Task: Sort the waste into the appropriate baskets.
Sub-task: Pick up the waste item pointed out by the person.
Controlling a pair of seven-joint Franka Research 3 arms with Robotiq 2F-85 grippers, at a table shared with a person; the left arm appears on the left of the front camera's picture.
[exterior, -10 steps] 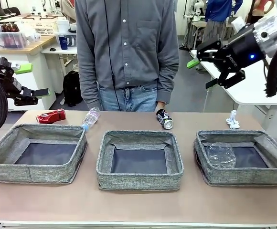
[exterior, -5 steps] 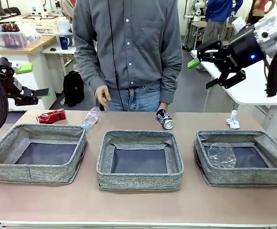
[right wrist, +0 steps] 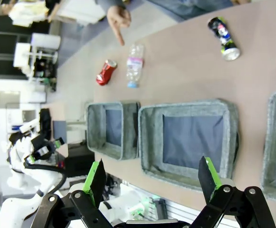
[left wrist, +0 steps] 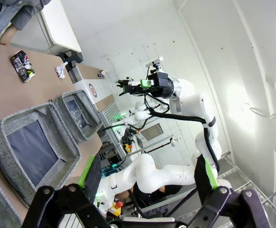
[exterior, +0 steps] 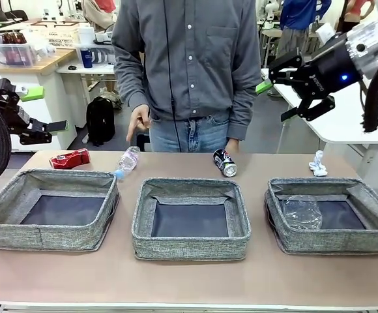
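Along the far side of the table lie a crushed red can, a clear blue-capped bottle, a dark printed can and a white paper wad. Three grey baskets stand in a row: left, middle, right. Crumpled clear plastic lies in the right one. My left gripper hangs open, high off the table's left end. High at the right, my right gripper is open and empty too.
A person stands at the far edge; one hand points a finger down above the bottle. A white table stands behind at the right, and shelves and a desk at the back left.
The person has stepped to the right and brought one hand out from the side, finger pointing down near the bottle. Neither arm has moved.
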